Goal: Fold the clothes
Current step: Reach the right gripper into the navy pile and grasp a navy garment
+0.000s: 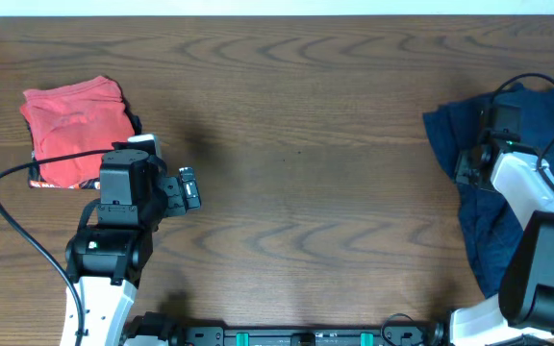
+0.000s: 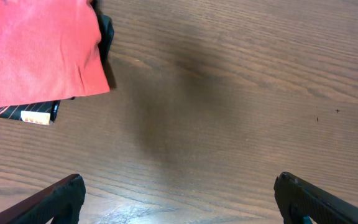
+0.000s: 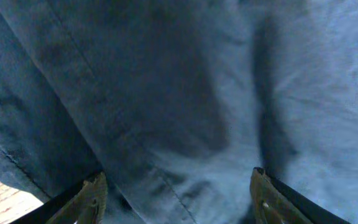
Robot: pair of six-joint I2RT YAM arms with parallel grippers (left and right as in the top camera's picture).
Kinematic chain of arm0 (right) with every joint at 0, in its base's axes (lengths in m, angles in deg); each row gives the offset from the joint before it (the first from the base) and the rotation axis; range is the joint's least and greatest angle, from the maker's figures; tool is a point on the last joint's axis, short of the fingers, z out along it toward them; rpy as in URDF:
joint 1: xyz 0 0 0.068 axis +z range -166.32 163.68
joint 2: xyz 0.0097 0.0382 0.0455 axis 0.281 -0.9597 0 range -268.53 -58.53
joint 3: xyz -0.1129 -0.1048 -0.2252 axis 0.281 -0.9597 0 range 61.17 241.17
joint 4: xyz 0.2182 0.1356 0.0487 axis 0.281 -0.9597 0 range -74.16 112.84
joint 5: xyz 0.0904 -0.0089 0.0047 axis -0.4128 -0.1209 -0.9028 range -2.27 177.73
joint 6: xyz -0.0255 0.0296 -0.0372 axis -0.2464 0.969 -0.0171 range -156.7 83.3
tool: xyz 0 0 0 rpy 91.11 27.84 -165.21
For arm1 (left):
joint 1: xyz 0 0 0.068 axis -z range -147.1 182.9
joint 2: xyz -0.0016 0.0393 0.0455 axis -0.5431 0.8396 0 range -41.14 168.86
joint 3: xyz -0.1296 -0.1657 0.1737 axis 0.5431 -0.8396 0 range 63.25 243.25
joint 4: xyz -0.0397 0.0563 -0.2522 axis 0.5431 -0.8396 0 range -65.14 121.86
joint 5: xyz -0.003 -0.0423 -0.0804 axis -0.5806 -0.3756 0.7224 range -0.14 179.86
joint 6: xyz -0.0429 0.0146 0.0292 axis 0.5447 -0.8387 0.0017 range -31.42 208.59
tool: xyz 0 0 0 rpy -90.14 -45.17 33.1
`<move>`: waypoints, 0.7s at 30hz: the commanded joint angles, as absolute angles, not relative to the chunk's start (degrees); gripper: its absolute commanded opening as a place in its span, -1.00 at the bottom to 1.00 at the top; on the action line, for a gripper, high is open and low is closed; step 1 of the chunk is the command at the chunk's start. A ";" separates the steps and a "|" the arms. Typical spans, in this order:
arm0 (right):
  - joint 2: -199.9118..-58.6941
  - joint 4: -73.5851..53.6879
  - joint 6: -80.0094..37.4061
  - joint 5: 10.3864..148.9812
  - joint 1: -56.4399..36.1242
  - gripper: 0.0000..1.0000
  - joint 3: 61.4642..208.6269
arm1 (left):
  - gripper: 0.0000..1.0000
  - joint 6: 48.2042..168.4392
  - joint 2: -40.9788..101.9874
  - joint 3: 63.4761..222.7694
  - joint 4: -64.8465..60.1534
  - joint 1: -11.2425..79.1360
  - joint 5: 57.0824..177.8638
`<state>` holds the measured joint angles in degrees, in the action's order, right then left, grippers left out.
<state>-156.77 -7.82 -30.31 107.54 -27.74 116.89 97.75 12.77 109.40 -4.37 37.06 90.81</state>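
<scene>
While the left arm is crouching at the near left of the table, its left gripper (image 1: 188, 189) is pointing right over bare wood, and its black fingers (image 2: 61, 198) are standing spread wide, grasping nothing. The right arm is reaching from the near right toward the far side, holding the right gripper (image 1: 466, 165) over the dark navy-blue wrinkled denim-like clothes (image 1: 479, 235). Its fingers (image 3: 87, 200) are also standing parted above the cloth; whether they are touching it cannot be told.

Two arms are showing. One navy heap is lying at the right edge, though how many garments are making it up is unclear. One folded red cloth (image 1: 73, 130) is lying at the far left, resting on one dark item with a striped label (image 2: 27, 113).

Everything is sitting on a brown wood-grain table (image 1: 315, 115).
</scene>
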 commanded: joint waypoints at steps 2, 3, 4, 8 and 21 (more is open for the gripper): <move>-160.15 -7.10 -29.45 106.99 -28.27 0.41 117.61 | 0.96 97.89 12.66 110.38 -4.63 36.67 90.96; -160.94 -6.68 -29.45 106.99 -28.27 0.40 117.61 | 0.96 97.89 12.66 110.38 -4.63 36.67 90.96; -161.27 -6.55 -29.45 106.99 -28.27 0.38 117.61 | 0.95 97.89 12.66 110.38 -4.63 36.67 90.96; -161.53 -6.16 -29.41 107.21 -28.31 -0.17 117.66 | 0.96 97.89 12.66 110.38 -4.59 36.67 90.96; -156.00 -7.29 -28.38 107.04 -28.31 -0.98 120.63 | 0.96 97.89 12.66 110.38 -4.59 36.67 90.96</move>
